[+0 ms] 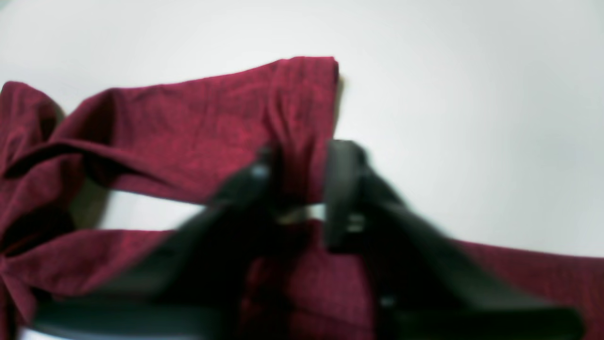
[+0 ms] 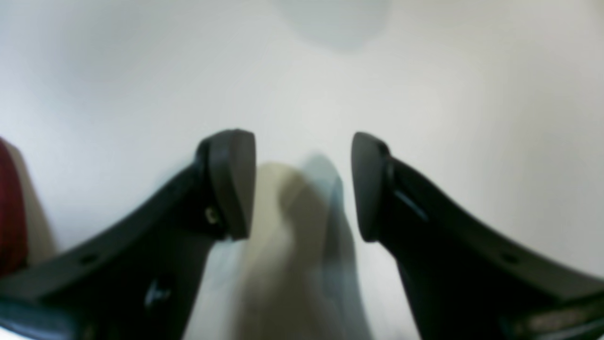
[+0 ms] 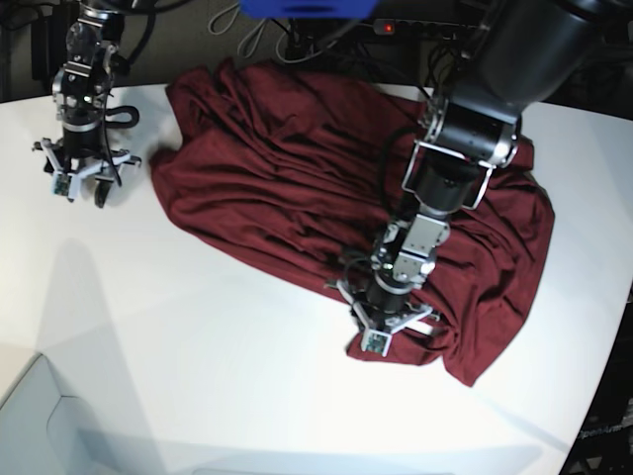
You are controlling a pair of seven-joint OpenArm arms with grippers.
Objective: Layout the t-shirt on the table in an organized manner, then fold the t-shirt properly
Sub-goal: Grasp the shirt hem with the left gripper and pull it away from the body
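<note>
The maroon t-shirt point(image 3: 297, 168) lies rumpled, with many folds, across the middle and right of the white table point(image 3: 198, 346). At the shirt's near edge, my left gripper point(image 3: 388, 332) points down into the cloth. In the left wrist view the left gripper point(image 1: 302, 160) is closing on a raised fold of the t-shirt point(image 1: 188, 127). My right gripper point(image 3: 84, 188) hovers over bare table just left of the shirt. Its black fingers point(image 2: 231, 184) stand open with nothing between them, and a sliver of the t-shirt point(image 2: 9, 208) shows at the left edge.
Cables and dark equipment point(image 3: 297, 40) run behind the table's far edge, under a blue object point(image 3: 307, 8). The table's curved edge shows at the bottom left point(image 3: 40, 396) and at the right point(image 3: 608, 396). The left arm's bulky body point(image 3: 495, 99) hangs over the shirt's right side.
</note>
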